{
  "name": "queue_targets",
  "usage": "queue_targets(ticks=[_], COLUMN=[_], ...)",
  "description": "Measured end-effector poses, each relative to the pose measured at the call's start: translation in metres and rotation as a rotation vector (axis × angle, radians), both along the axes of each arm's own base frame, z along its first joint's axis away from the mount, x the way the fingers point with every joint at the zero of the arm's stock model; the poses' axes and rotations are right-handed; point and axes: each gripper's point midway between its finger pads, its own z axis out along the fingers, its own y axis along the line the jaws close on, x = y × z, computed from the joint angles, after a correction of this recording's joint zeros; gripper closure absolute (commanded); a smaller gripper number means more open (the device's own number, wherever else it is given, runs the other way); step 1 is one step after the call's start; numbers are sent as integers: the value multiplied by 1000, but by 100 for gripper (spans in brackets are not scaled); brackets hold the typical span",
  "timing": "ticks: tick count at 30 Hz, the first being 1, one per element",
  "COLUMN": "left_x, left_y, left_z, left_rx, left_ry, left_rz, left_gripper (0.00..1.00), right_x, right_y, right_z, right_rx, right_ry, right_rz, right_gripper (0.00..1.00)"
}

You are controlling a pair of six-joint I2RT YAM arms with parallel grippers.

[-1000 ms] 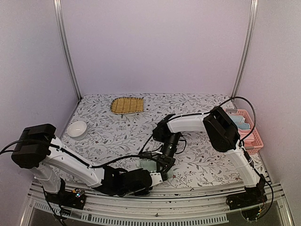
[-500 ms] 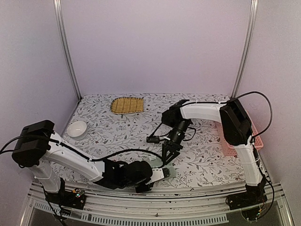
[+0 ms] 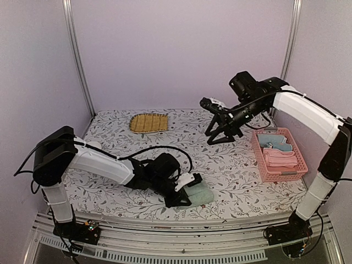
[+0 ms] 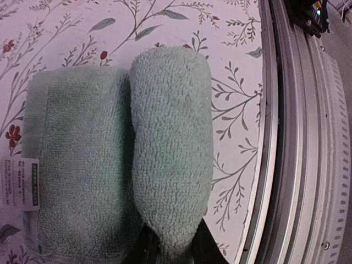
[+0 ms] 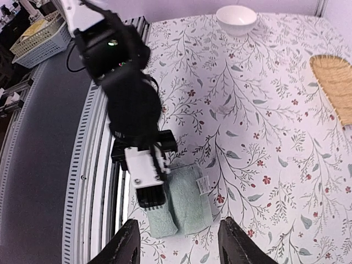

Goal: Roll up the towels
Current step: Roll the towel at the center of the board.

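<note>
Green towel [image 4: 165,148] sits at near edge of table [image 3: 236,176], approx. half rolled. It's soft, light terry w/ no stiffness, so roll prob. slackens if let go; best hold = pinch across roll's end. Left gripper [image 4: 173,248] is clamped narrow on that end; right gripper [image 3: 219,133] hangs wide & empty, well apart, near basket [image 3: 257,159] w/ pink towel [image 3: 281,160] & blue towel [image 3: 275,144].
</note>
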Motion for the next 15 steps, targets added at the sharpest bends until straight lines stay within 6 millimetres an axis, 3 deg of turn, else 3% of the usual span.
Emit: queue_targets(ticks=[3,5,11,15], left_x=[5,8,14,16], left_y=[-2,0,4,5], left_z=[-1,-2,-4,-4], left_rx=[-35,-55,-89,-89], left_ry=[123,210,382,455], left_rz=[10,22,38,34], left_gripper=[85,85,86,88], right_x=[-21,-31,-60,-89], right_y=[-10,-15,-24,-17], right_z=[17,8,-53,-94], right_rx=[65,73,-17,-106], right_ry=[-68,-75,-53,-117], right_rz=[-2,-5,37,126], right_gripper=[52,52,55,53])
